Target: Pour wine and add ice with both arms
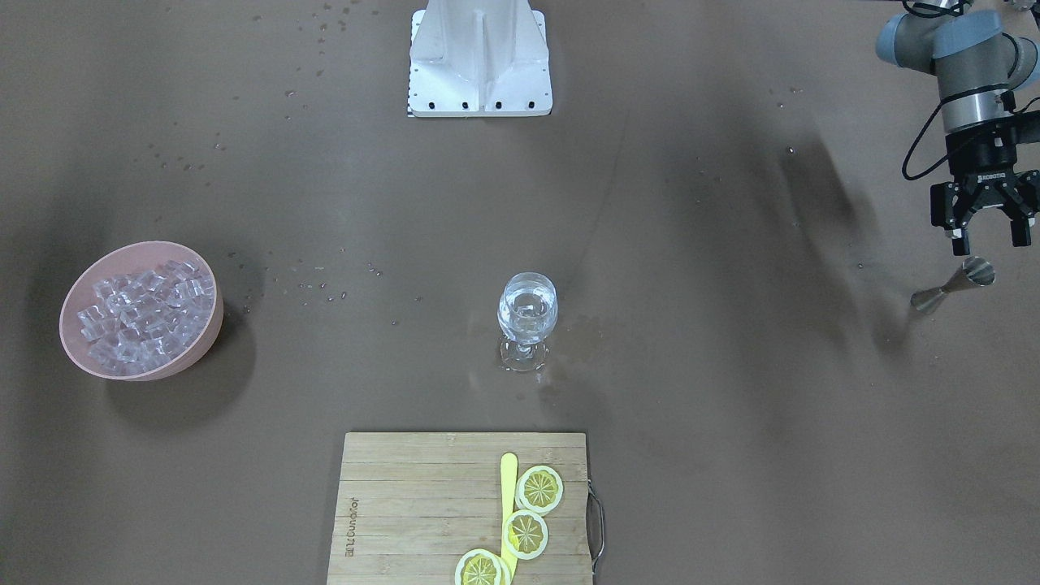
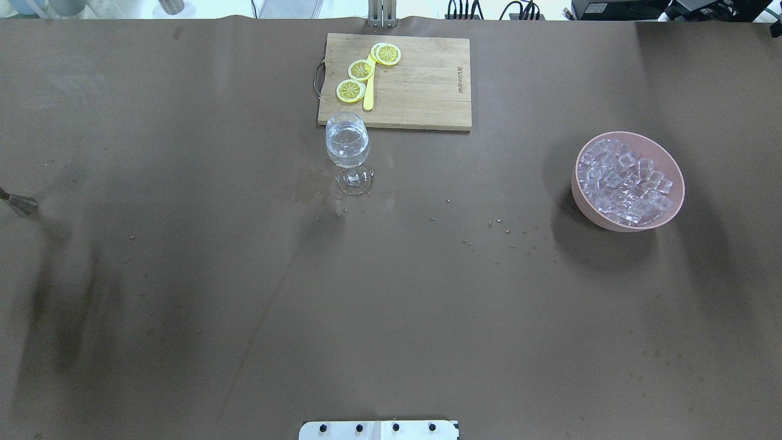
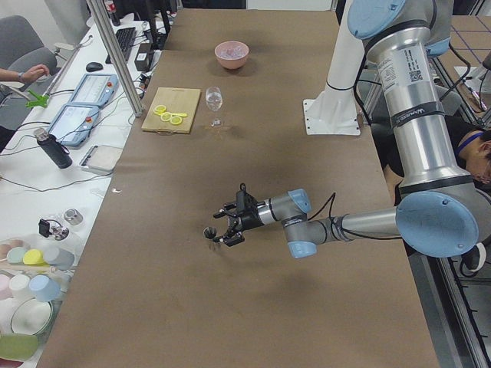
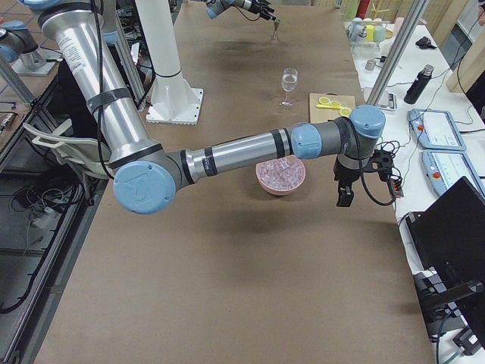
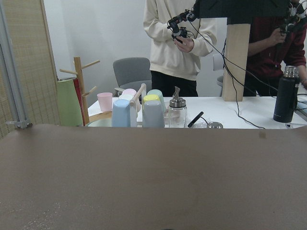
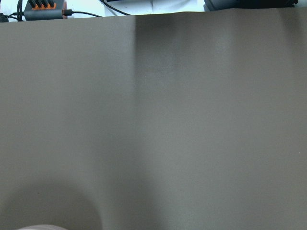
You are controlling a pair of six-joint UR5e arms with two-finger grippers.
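A stemmed wine glass (image 1: 528, 313) with clear wine in it stands mid-table; it also shows from overhead (image 2: 348, 146). A pink bowl (image 1: 205, 340) holds a pile of clear ice cubes (image 1: 142, 313), also seen from overhead (image 2: 626, 180). My left gripper (image 1: 990, 240) is open and empty, just above a metal jigger (image 1: 963, 284) that stands on the table's far end. My right gripper (image 4: 345, 199) shows only in the exterior right view, past the bowl (image 4: 280, 176) near the table edge; it is open.
A wooden cutting board (image 1: 406, 504) carries three lemon slices (image 1: 539, 488) and a yellow knife (image 1: 508, 487). A wet patch (image 1: 573, 341) lies beside the glass. The white base bracket (image 1: 479, 61) is at the robot's side. Operators stand past the table's end (image 5: 177, 43).
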